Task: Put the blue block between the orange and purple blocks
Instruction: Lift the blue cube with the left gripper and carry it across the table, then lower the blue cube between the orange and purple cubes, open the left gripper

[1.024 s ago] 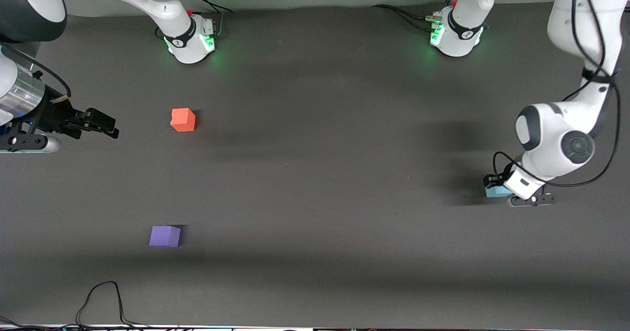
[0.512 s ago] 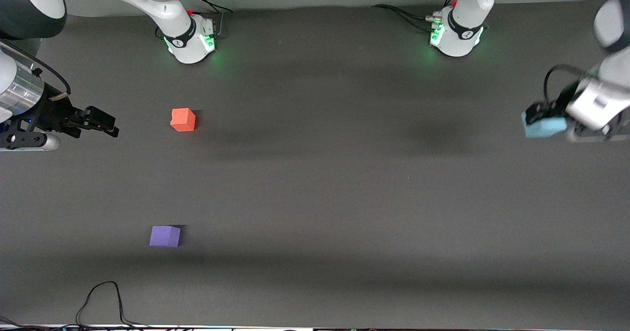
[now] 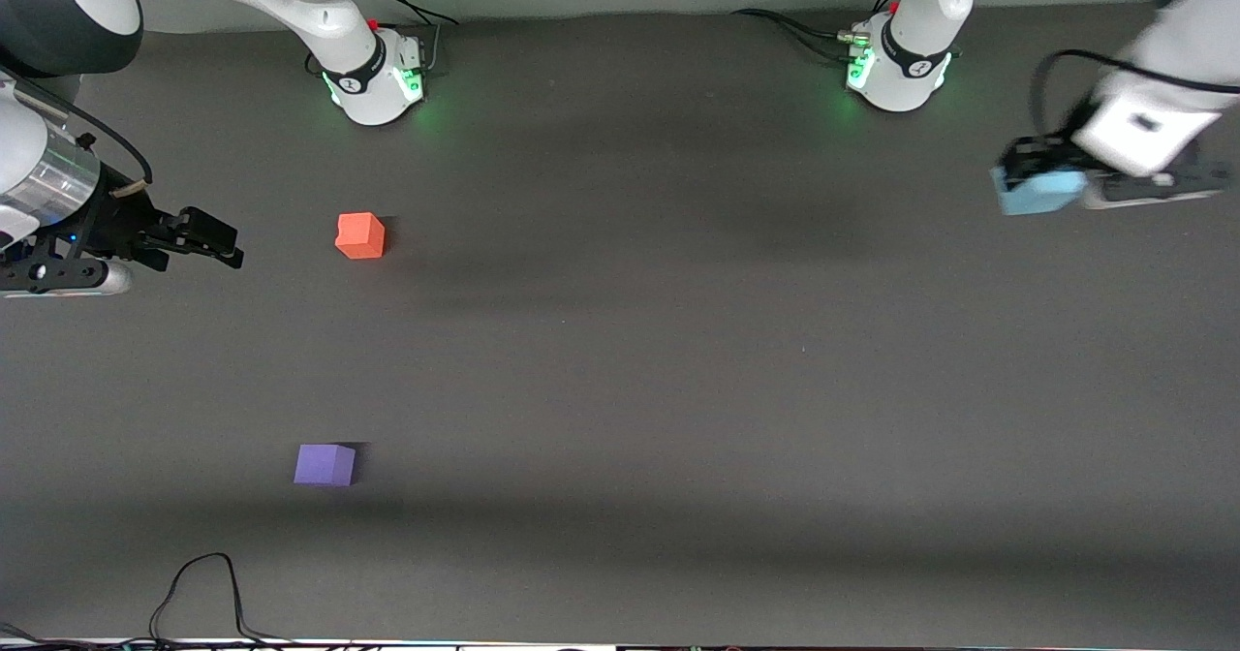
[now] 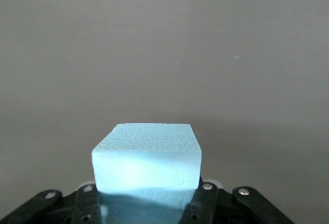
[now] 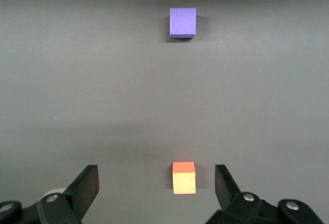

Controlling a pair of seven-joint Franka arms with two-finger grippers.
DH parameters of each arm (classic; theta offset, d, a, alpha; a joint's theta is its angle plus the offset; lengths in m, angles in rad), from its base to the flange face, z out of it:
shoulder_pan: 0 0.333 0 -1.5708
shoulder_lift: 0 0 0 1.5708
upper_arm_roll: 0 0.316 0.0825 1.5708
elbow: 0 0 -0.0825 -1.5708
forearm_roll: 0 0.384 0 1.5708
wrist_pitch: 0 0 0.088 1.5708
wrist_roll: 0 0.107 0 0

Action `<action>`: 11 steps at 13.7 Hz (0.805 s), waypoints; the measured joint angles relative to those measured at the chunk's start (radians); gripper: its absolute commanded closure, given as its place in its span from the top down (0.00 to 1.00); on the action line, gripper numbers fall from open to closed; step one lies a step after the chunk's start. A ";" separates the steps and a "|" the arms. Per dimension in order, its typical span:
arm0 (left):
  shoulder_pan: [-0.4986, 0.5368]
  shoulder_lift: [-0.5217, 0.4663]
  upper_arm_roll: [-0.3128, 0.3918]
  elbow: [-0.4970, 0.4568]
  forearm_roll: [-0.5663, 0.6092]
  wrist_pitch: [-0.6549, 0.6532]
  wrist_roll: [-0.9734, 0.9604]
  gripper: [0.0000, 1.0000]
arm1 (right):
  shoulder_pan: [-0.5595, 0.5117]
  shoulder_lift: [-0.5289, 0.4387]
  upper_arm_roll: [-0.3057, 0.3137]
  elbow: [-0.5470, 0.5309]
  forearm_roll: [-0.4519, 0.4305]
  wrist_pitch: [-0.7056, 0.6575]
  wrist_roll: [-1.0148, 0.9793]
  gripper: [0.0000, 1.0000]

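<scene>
Three small cubes are in play, and only one is off the tabletop [image 3: 620,360]: the blue block [image 3: 1038,192] hangs in the left hand [image 3: 1027,174], pinched between fingers closed tight on two of its flat sides, over the left arm's end of the tabletop. In the left wrist view the blue block [image 4: 147,158] shows a pebbled, matte, foam-like skin, so it is probably very light and a little soft. That surface should grip well, and it likely needs only a gentle squeeze. The flat parallel sides are the sensible place to hold it, square and near the middle, as the fingers [image 4: 203,198] do.

The orange block [image 3: 360,235] and the purple block [image 3: 325,464] sit well apart toward the right arm's end, the purple one nearer the front camera. The gap between them is bare. The right hand [image 3: 208,236] waits with its fingers spread wide and nothing in them, just beside the orange block, toward the tabletop's edge.

A second ago the blue block was low at the tabletop, nearer the front camera, with the left hand clamped on it. Half a second ago it was already lifted. Since then it has risen further and drifted slightly toward the middle. The orange and purple blocks have not shifted, and the right hand has barely stirred.
</scene>
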 measured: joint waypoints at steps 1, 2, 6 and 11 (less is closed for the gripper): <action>-0.024 0.034 -0.090 0.036 -0.018 0.013 -0.137 0.30 | 0.000 0.000 -0.001 -0.001 0.000 0.000 0.000 1.00; -0.048 0.086 -0.178 0.087 -0.028 0.024 -0.275 0.30 | 0.001 0.000 -0.002 -0.001 0.000 0.000 0.000 1.00; -0.242 0.483 -0.378 0.420 0.132 0.081 -0.836 0.31 | 0.001 0.000 -0.003 -0.003 0.000 0.002 0.000 1.00; -0.489 0.953 -0.367 0.709 0.379 0.249 -1.127 0.32 | 0.002 0.000 -0.004 -0.006 0.001 0.003 0.000 1.00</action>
